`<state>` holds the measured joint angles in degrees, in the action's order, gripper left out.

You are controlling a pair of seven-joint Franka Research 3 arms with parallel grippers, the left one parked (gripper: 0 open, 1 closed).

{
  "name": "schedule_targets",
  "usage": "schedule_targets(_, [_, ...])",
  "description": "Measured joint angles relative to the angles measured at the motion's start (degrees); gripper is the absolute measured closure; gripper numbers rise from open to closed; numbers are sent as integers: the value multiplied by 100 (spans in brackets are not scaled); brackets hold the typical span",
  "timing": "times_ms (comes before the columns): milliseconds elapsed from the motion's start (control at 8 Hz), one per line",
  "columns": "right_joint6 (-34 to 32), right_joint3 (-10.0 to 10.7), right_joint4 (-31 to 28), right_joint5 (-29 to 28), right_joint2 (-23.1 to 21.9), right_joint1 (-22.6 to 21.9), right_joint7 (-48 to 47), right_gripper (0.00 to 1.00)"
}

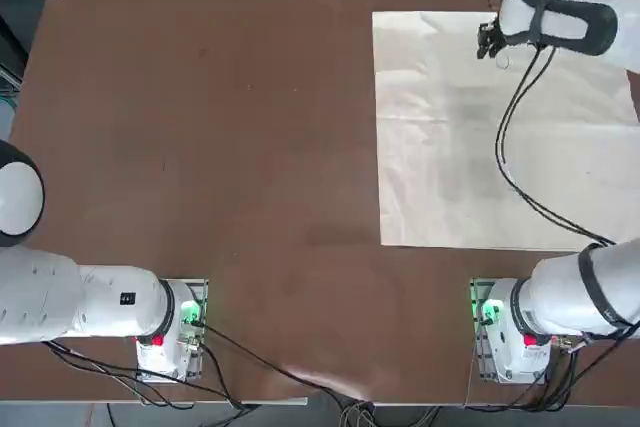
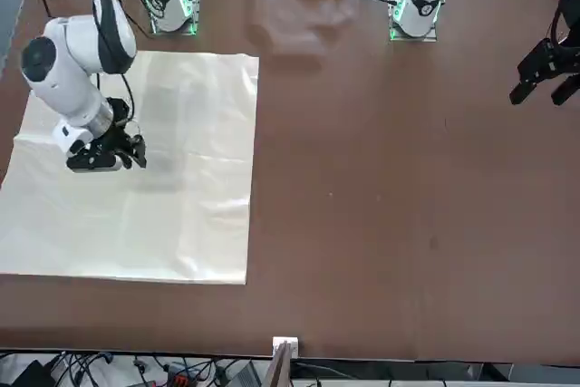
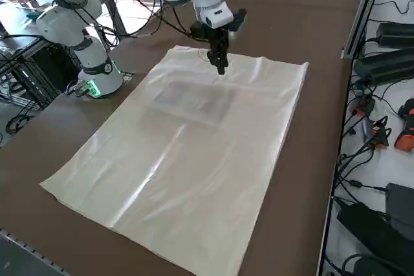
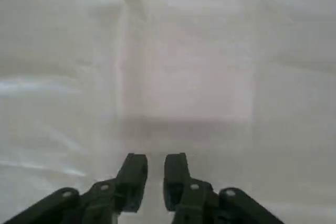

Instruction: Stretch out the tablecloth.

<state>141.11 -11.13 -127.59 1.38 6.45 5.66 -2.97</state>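
The tablecloth (image 1: pixel 440 147) lies spread flat on the right part of the tabletop (image 1: pixel 250 127), with faint creases across it. Above the cloth hangs the right pincer (image 4: pixel 156 182), pointing down, its fingertips parted by a narrow gap with nothing between them.

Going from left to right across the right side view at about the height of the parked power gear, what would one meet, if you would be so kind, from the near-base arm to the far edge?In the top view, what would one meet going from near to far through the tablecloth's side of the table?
Right arm's base → tablecloth's near edge → right claw, open above the cloth → tablecloth's far edge.
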Motion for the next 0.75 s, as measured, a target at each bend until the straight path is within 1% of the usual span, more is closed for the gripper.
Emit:
schedule_targets(125, [516, 0, -297, 0, 163, -20, 0, 89])
schedule_targets(250, [931, 1, -487, 3, 355, -30, 3, 95])
schedule_targets(375, [1166, 1, -552, 4, 541, -55, 37, 99])
schedule_targets(750, [1563, 4, -557, 4, 1019, -72, 297, 99])
